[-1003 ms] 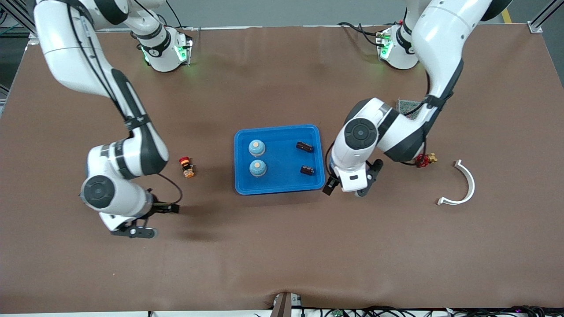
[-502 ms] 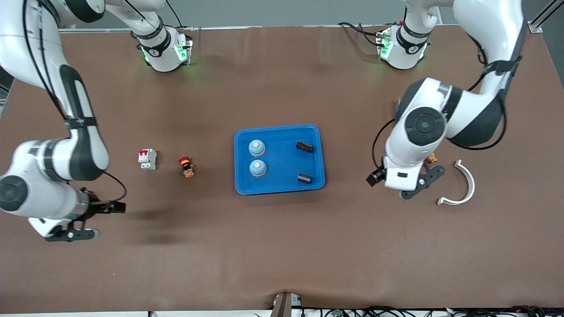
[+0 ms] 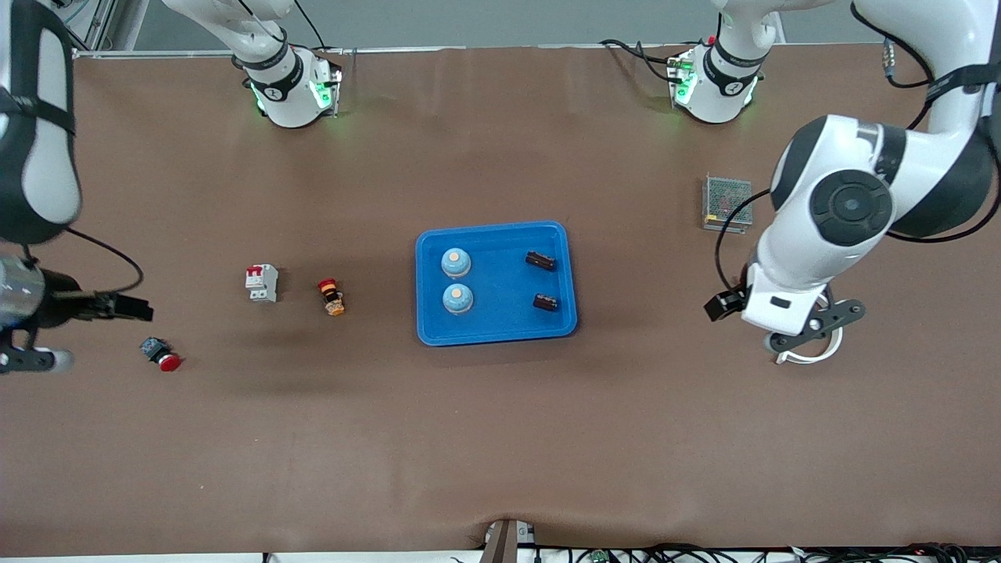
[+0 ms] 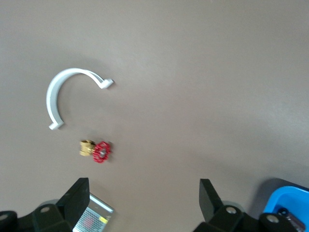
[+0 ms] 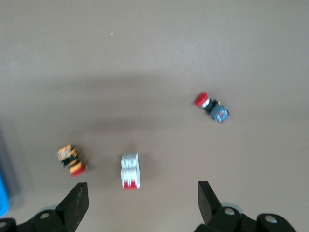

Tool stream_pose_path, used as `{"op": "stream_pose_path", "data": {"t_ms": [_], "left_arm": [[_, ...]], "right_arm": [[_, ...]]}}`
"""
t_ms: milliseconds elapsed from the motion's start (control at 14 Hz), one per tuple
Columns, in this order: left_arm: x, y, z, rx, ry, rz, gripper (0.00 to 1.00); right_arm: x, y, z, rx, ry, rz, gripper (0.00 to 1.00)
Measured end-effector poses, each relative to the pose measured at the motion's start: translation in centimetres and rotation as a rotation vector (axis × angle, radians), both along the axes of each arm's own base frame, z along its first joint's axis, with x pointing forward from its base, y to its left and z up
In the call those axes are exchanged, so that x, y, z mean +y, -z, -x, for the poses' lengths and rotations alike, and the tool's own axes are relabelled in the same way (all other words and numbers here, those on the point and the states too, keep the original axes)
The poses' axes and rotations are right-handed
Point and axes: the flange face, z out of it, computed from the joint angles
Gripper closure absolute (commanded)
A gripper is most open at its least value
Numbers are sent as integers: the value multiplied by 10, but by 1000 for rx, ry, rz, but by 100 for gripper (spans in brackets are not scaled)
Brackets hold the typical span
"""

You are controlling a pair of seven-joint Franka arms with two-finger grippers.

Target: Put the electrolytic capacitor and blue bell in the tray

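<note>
The blue tray (image 3: 500, 324) lies mid-table. In it sit two blue bells (image 3: 456, 262) (image 3: 457, 298) toward the right arm's end. Two dark electrolytic capacitors (image 3: 540, 260) (image 3: 545, 302) lie in it toward the left arm's end. My left gripper (image 3: 809, 328) (image 4: 143, 200) is open and empty, hanging over the white curved clip (image 3: 813, 356) (image 4: 72, 94). My right gripper (image 3: 31, 358) (image 5: 142, 199) is open and empty, hanging over the table's end beside a red-capped push button (image 3: 161, 355) (image 5: 212, 107). A corner of the tray (image 4: 292, 198) shows in the left wrist view.
A white circuit breaker (image 3: 261, 282) (image 5: 130, 170) and an orange-and-black button (image 3: 331, 297) (image 5: 71, 159) lie between the tray and the right arm's end. A grey mesh box (image 3: 727, 202) (image 4: 94, 220) and a brass valve with a red handle (image 4: 95, 150) lie toward the left arm's end.
Both arms have swung outward from the tray toward their own ends of the table, uncovering the breaker, the red-capped button and the mesh box. Both grippers stayed open.
</note>
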Motion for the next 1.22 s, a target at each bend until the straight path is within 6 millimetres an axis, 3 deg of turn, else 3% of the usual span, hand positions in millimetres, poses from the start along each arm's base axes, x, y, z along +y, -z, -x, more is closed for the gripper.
{"op": "stream_pose_path", "data": {"t_ms": [358,573,788,932,1218], "left_arm": [[31,-54,9,23,26,-31,0],[44,-74,9,32,93,7,0],[89,-101,17,42,179,75,0],[114,-124,33,56,207,94,0],[156,-151,62,79,249,158,0]], "right_arm": [[-7,-90,52,-26,15,-22,0],[-4,-129,81,-55,17,-31,0],[6,-145,106,-72,18,-42,0],[12,-149,117,-76,26,-43,0],[21,-149,116,-97,28,-42,0]]}}
